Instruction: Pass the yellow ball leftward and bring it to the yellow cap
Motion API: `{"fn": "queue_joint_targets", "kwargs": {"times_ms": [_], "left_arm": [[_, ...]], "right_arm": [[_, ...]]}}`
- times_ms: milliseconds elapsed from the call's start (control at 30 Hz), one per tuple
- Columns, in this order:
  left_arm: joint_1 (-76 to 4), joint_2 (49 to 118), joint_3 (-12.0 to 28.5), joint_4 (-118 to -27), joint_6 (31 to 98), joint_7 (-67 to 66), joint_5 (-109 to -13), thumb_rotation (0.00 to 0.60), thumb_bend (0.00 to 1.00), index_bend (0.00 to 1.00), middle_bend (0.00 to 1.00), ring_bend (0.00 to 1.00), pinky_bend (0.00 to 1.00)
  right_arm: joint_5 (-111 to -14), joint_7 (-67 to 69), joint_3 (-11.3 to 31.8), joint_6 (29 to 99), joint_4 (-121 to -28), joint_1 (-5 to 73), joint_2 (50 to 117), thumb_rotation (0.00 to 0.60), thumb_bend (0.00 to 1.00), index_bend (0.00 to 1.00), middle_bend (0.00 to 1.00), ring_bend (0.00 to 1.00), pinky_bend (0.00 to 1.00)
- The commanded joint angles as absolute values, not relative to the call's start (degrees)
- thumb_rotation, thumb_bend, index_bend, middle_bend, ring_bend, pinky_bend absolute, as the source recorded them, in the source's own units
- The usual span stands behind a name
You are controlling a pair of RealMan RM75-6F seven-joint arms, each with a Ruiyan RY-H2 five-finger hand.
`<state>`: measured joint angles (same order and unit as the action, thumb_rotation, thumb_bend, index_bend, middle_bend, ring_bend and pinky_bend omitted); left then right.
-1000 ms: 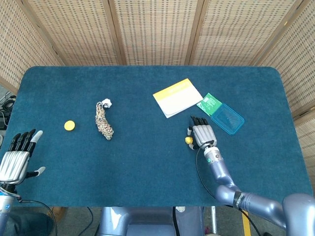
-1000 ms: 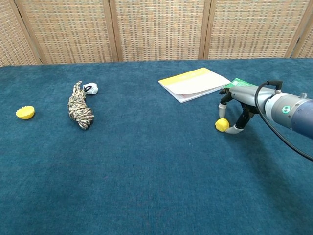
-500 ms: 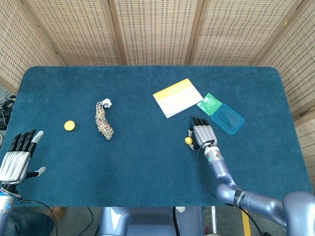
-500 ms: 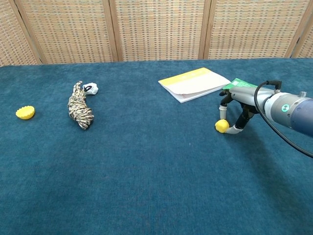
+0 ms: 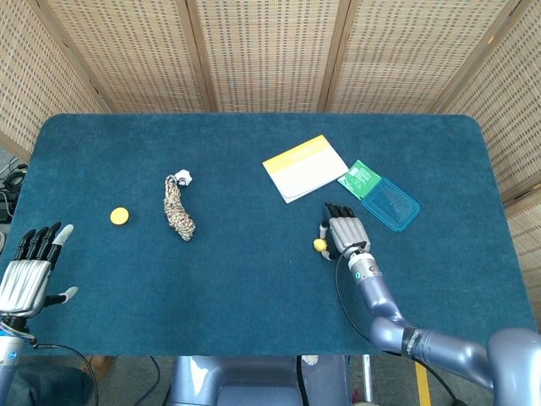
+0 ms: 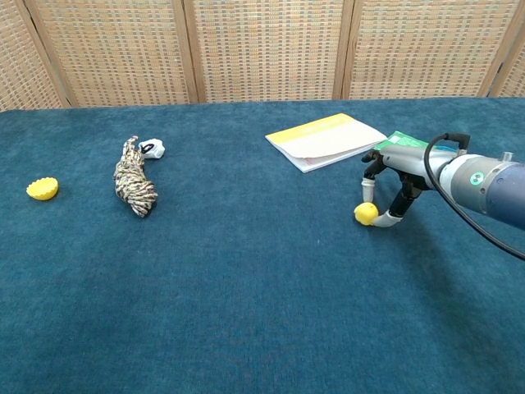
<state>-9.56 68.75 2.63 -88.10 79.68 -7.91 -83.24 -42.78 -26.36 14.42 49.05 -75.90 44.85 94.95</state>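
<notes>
Yellow ball (image 6: 366,213) sits on the blue surface (image 6: 246,279) against the downward-curled fingers (image 6: 368,188) of the right hand (image 6: 392,171), which hold it. Far left lies the yellow cap (image 6: 42,189). The left hand (image 5: 28,272) rests with fingers spread.

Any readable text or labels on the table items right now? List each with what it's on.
None can be read.
Yellow-and-white booklet: no legible print at this size.
Green packet: pale marks, too small and blurred to read.
Yellow cap, yellow ball, blue plastic lid: no visible text.
</notes>
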Motion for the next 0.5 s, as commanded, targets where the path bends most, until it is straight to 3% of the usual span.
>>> {"fn": "queue_joint_targets", "kwargs": {"times_ms": [33, 267, 500], "left_arm": [[-9.5, 68.7, 2.6, -88.1, 79.7, -7.8, -83.3, 0.600, 0.00, 0.00, 0.00, 0.00, 0.00], [-9.8, 68.3, 2.8, -88.1, 79.3, -6.7, -83.0, 0.600, 0.00, 0.00, 0.00, 0.00, 0.00], [-10.3, 68.1, 3.0, -87.7, 77.9, -5.5, -82.2, 0.600, 0.00, 0.00, 0.00, 0.00, 0.00]], "right_arm": [[-42.4, -25.7, 14.6, 48.6, -78.9, 44.9, 93.3, 0.600, 0.26, 0.55, 0.00, 0.00, 0.00], [-42.4, -26.8, 15.6, 48.4, -86.5, 47.8, 92.2, 0.600, 0.26, 0.55, 0.00, 0.00, 0.00], [-39.0, -30.2, 15.5, 46.6, -85.9, 54.2, 98.5, 0.600, 0.26, 0.55, 0.00, 0.00, 0.00]]}}
